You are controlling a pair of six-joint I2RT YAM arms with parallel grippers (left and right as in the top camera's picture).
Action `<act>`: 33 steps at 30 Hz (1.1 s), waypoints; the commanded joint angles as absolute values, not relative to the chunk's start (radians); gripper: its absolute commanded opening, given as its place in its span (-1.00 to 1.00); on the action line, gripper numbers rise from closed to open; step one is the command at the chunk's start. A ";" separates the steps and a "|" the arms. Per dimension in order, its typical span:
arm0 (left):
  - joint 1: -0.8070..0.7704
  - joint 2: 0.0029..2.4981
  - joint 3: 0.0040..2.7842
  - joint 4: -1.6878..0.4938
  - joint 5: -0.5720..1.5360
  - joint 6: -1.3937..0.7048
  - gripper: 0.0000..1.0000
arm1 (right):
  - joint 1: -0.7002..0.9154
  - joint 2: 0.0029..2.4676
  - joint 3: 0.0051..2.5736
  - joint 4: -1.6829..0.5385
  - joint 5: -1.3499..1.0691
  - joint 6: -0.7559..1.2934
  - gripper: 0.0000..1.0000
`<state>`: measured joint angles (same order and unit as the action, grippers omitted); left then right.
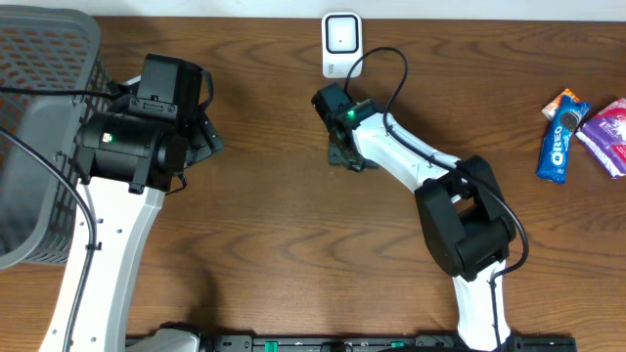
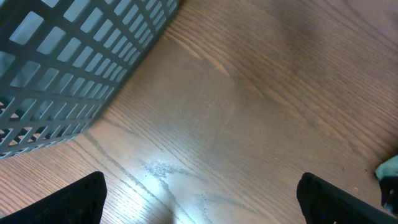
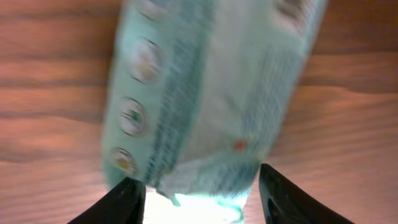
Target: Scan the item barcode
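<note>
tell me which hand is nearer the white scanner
Right. The right hand, holding a packet, is just in front of the scanner; the left hand is well left of it, beside the basket.

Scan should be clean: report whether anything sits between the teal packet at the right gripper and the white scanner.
Nothing visible does. The right gripper holds the teal packet near the white scanner, and the overhead view shows only bare table in the gap between them.

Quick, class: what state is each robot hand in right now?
Left hand: open, empty.
Right hand: closed on the pale green packet.
</note>
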<state>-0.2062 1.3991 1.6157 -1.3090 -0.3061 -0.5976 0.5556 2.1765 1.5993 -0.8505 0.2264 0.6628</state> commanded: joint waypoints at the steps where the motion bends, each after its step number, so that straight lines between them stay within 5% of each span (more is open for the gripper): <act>1: -0.203 1.403 1.623 -1.313 -0.326 -0.587 0.96 | 0.544 2.127 1.592 -0.894 0.339 0.581 0.11; 14: -0.203 1.403 1.623 -1.313 -0.326 -0.587 0.96 | 0.556 2.036 1.593 -0.721 0.297 0.403 0.16; 33: -0.203 1.403 1.623 -1.313 -0.326 -0.587 0.95 | 0.564 2.218 1.588 -0.562 0.408 0.486 0.12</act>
